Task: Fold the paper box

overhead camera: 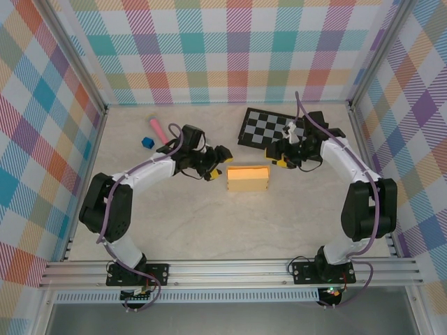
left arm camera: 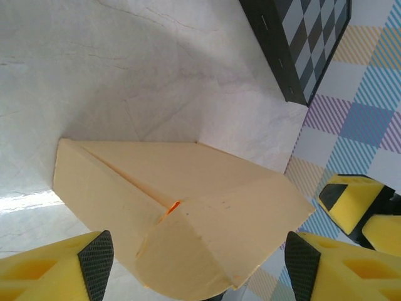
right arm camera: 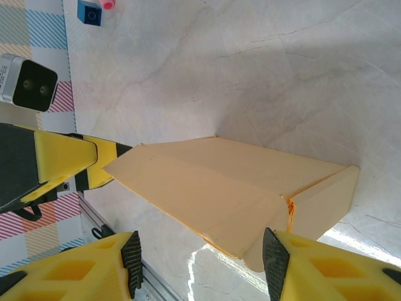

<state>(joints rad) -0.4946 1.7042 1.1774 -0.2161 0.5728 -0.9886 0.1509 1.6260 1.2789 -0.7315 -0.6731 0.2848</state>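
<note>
Yellow-orange paper box [overhead camera: 248, 179] lies mid-table as a small rectangular box, between left gripper [overhead camera: 218, 166] and right gripper [overhead camera: 281, 160]. I read both jaws as spread, pinching nothing. The left wrist view shows an orange seam slit [left arm camera: 173, 206]. The marbled table [overhead camera: 209, 223] is bare on the near side, and the checkered board [overhead camera: 269, 129] lies far right.

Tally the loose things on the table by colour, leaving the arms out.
Yellow-orange: 1, the paper box
Black-and-white: 1, the checkered board
Pink: 1, the stick
Blue: 1, the block
Total: 4
</note>
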